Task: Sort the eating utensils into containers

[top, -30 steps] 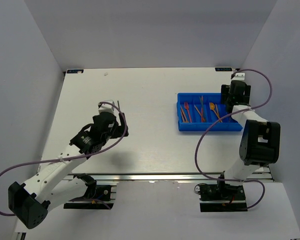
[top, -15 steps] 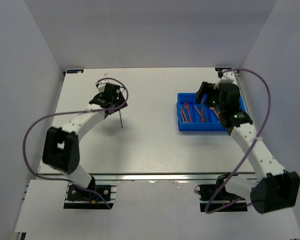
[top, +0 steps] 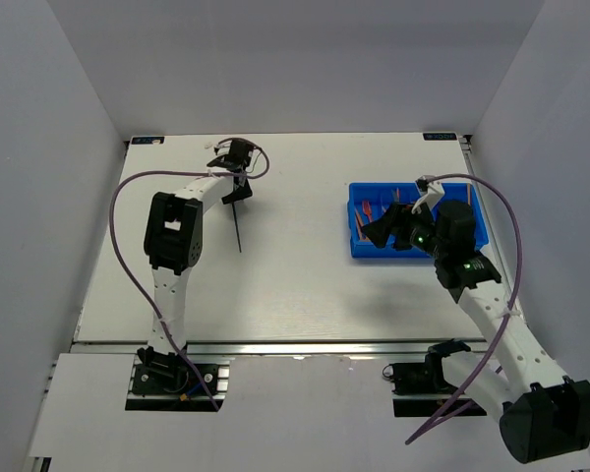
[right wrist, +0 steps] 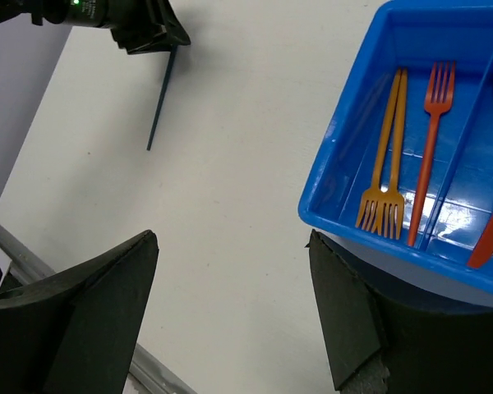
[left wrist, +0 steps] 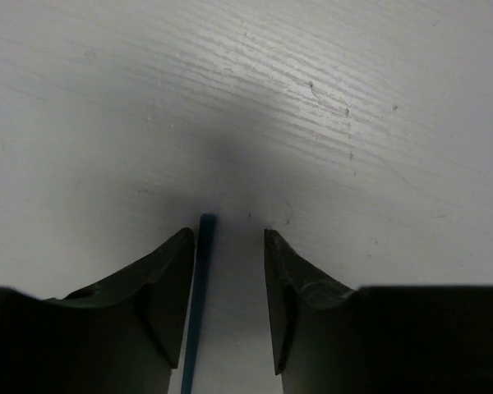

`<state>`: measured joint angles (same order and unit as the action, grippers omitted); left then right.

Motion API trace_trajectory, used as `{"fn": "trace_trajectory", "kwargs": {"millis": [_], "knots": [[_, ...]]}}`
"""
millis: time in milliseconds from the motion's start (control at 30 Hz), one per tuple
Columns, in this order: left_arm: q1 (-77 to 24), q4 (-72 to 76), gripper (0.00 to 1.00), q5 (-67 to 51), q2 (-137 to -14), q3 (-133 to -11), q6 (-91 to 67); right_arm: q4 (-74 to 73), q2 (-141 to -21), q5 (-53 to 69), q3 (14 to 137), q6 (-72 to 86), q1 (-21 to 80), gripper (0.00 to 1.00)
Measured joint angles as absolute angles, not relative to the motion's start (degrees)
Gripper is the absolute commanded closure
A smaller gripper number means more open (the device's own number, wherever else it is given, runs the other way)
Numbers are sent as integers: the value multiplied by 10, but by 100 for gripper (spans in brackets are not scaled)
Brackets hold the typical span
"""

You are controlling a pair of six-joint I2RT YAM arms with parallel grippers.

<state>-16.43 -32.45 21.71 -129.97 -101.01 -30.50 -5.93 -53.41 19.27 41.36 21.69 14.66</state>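
One dark blue stick (top: 237, 228) lies on the white table at the back left. Its far end (left wrist: 201, 287) sits between my left gripper's (left wrist: 228, 234) fingers, close against the left finger with a clear gap to the right one, so the jaws are half closed and not clamped. In the top view the left gripper (top: 238, 190) points down onto that end. The blue tray (top: 366, 187) at the right holds orange forks (right wrist: 386, 148), a red fork (right wrist: 431, 139) and other red and orange utensils. My right gripper (right wrist: 232, 240) hangs wide open and empty beside the tray's (right wrist: 349, 139) left wall.
The left arm stretches far out toward the back left with its purple cable (top: 118, 236) looping beside it. The right arm (top: 472, 275) leans over the tray's front. The table's back edge runs just behind the left gripper.
The left arm swung out to the back left and its jaws narrowed around the stick's end. The right arm came from the tray's far right side to its left front. The stick stayed put.
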Motion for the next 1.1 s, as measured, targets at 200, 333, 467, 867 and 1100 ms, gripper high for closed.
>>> {"fn": "trace_trajectory", "kwargs": {"millis": [200, 333, 467, 867, 1100], "knots": [[-163, -315, 63, 213, -1294, -995, -309, -63, -503, 201, 407, 217, 148, 22], [-163, -285, 79, 214, -1274, -954, -317, -62, -503, 208, 407, 221, 148, 23], [-162, -253, 100, 209, -1254, -915, -319, -62, -503, 214, 406, 225, 154, 23], [-208, -207, 100, 178, -1098, -699, -344, 5, -613, 192, 397, 251, 304, 21], [-357, -173, 100, 159, -936, -601, -385, 49, -781, 149, 432, 276, 425, 24]]}}
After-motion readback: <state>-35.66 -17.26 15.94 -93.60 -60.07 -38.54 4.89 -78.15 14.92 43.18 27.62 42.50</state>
